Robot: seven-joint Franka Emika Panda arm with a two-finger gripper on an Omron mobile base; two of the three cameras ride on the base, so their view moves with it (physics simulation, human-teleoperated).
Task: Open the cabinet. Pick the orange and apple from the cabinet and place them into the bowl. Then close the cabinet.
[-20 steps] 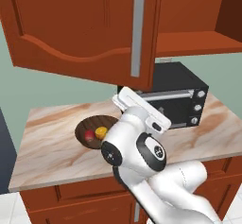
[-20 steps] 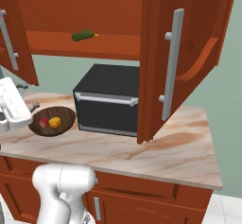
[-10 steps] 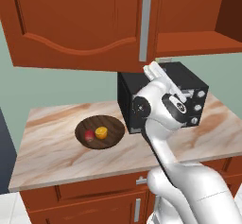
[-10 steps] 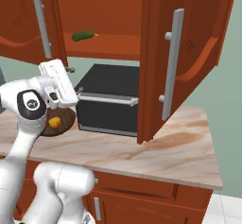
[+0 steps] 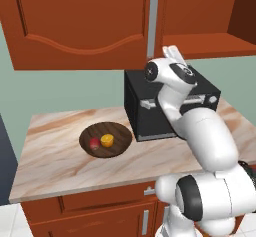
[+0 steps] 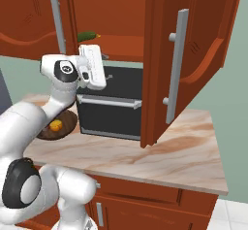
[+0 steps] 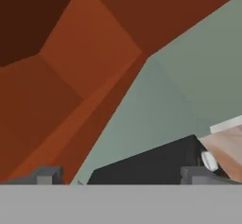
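The large reddish-brown wooden wall cabinet [image 6: 193, 54] with curved panel mouldings and long grey bar handles hangs above and around the gripper [image 7: 120, 175], the right door swung open and the left door nearly shut; in the right base view one door stands well to the gripper's right and the other door's handle rises just to its left. The marble-patterned stone counter [image 5: 60, 161] lies well below the gripper. The black box-shaped microwave [image 6: 114, 110] sits on that counter directly beneath the raised gripper, and in the hand view its dark top shows between the finger tips. The shallow round dark-brown wood-grain bowl [image 5: 106, 139] rests on the counter below the gripper and off to its left. Inside that bowl lie the small round orange-yellow orange [image 5: 106, 140] and the small round dark-red apple [image 5: 94, 143], touching side by side. A small elongated green vegetable [image 6: 87, 36] lies on the cabinet shelf just above the gripper. The gripper's jaws stand spread wide with nothing between them.
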